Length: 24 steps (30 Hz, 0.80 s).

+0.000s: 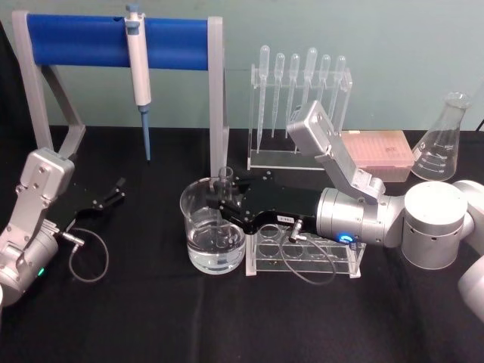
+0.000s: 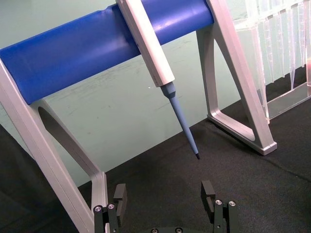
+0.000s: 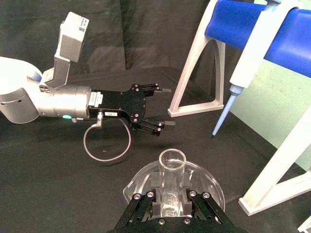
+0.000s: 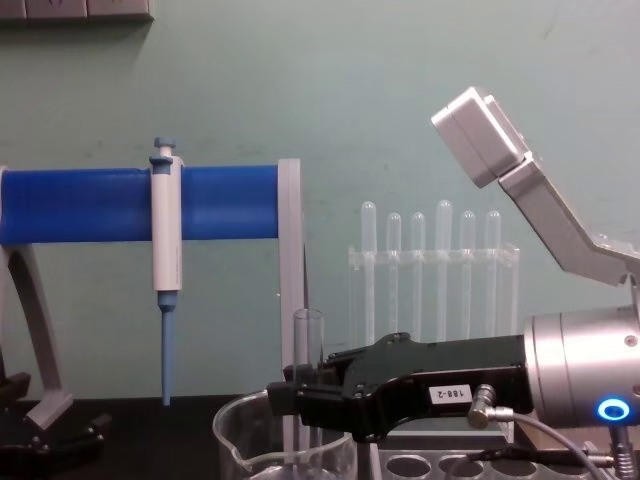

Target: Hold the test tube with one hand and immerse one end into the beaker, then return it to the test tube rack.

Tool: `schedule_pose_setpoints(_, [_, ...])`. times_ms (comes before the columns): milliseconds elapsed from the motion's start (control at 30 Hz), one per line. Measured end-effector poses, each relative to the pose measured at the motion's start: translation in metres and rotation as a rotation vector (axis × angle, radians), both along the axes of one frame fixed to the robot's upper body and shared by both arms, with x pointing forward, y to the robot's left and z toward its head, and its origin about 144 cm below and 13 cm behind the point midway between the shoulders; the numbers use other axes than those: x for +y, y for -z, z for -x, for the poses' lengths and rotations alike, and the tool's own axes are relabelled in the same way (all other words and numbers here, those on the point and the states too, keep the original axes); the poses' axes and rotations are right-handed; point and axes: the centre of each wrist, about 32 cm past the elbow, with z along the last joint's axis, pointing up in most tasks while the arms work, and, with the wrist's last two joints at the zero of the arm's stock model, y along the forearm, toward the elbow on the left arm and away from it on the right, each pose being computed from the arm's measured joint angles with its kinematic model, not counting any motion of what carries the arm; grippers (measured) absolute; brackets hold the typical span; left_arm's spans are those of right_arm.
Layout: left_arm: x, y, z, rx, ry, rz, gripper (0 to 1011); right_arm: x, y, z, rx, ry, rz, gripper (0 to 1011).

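- Test tube [image 1: 224, 180] is being pinched by the right gripper [image 1: 221, 198], whose two black fingers are pressing on the glass from either side a bit below the rimmed mouth.
- It's standing pretty much upright, with its open mouth poking up above the fingers in the right wrist view [image 3: 171, 167] and the chest view [image 4: 308, 335].
- Its lower part is hanging down inside the beaker [image 1: 189, 208]. I honestly can't tell whether the rounded end is actually dipping into the clear liquid at the bottom, because the glass on glass is hiding it.
- That beaker is sitting on the black table [image 1: 151, 318], just beside the left end of the clear test tube rack [image 1: 302, 257], and the right arm is reaching over that rack from the right.
- Over on the left, the left gripper [image 1: 117, 189] is idling low above the table with its fingers spread wide and nothing between them, well apart from the beaker.
- Behind it, a white and blue pipette [image 1: 138, 68] is hanging tip down from a blue bar on a grey stand [image 1: 83, 41].
- Further back, a clear holder of thin plastic pipettes [image 1: 299, 76] is standing by the wall, with a pink tip box [image 1: 374, 151] and an empty conical flask [image 1: 442, 144] to its right.
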Motion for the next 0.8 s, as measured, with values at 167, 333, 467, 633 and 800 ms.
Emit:
schedule_pose_setpoints(167, [0.0000,0.0000,0.0000,0.000,0.000,0.000,1000,0.0000,0.0000,0.0000,0.000,0.000,0.000,224])
schedule_pose_setpoints(333, [0.0000,0.0000,0.0000,0.000,0.000,0.000,1000,0.0000,0.0000,0.0000,0.000,0.000,0.000,224])
schedule_pose_setpoints(467, [0.0000,0.0000,0.0000,0.000,0.000,0.000,1000,0.0000,0.0000,0.0000,0.000,0.000,0.000,224])
schedule_pose_setpoints(633, [0.0000,0.0000,0.0000,0.000,0.000,0.000,1000,0.0000,0.0000,0.0000,0.000,0.000,0.000,224])
schedule_pose_setpoints(800, [0.0000,0.0000,0.0000,0.000,0.000,0.000,1000,0.0000,0.0000,0.0000,0.000,0.000,0.000,224])
